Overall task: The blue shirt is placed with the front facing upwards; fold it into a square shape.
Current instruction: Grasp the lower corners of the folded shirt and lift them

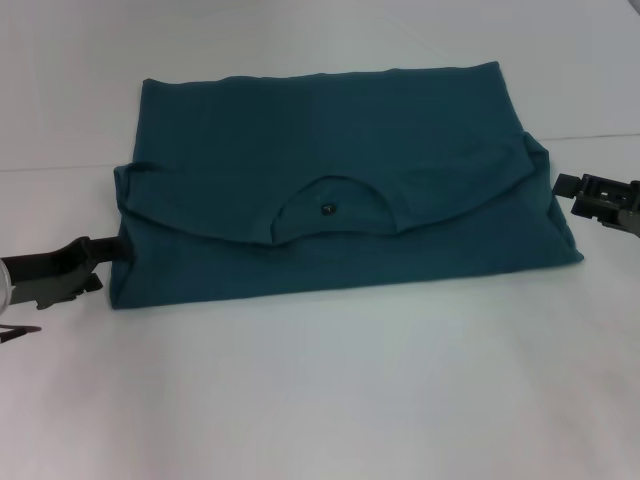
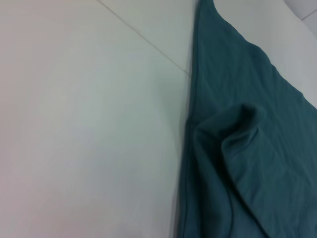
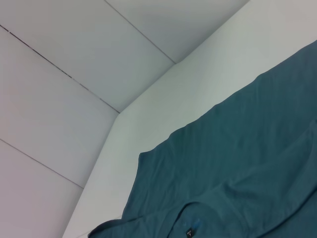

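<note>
Shirt [image 1: 340,200] folded between grippers

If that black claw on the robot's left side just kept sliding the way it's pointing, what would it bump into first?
Most likely the blue shirt. The left gripper lies low on the table, pointing inward at the folded shirt's left edge, its tip already at the cloth. Whether it would push the fabric or slip under it can't be judged.

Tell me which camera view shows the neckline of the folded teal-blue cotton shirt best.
The head view: the teal-blue cotton shirt lies whole there, its round neckline and small dark tag facing the camera. The right wrist view catches only part of the neckline at the picture's edge. The left wrist view shows just a folded side edge.
</note>
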Available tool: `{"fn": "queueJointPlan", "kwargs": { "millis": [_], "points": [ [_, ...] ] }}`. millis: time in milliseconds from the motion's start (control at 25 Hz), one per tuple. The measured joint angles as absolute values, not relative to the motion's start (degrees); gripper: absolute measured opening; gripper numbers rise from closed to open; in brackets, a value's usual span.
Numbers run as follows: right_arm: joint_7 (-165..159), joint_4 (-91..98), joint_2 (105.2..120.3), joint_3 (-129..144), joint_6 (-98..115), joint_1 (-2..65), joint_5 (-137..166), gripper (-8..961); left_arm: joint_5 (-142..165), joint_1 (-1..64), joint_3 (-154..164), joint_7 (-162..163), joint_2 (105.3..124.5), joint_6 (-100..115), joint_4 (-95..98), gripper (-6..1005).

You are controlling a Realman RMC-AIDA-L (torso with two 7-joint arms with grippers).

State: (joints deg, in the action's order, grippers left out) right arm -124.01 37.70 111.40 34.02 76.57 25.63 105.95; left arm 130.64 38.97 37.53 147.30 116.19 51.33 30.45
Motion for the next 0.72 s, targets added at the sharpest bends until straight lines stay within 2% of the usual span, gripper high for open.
{"fn": "queueJointPlan", "kwargs": {
  "millis": [720],
  "points": [
    [-124.0, 37.7, 111.45, 34.0, 76.7, 25.3, 105.7, 717, 132.1, 40.6, 39.9, 147.5, 116.08, 51.8, 28.6, 703]
  ]
}}
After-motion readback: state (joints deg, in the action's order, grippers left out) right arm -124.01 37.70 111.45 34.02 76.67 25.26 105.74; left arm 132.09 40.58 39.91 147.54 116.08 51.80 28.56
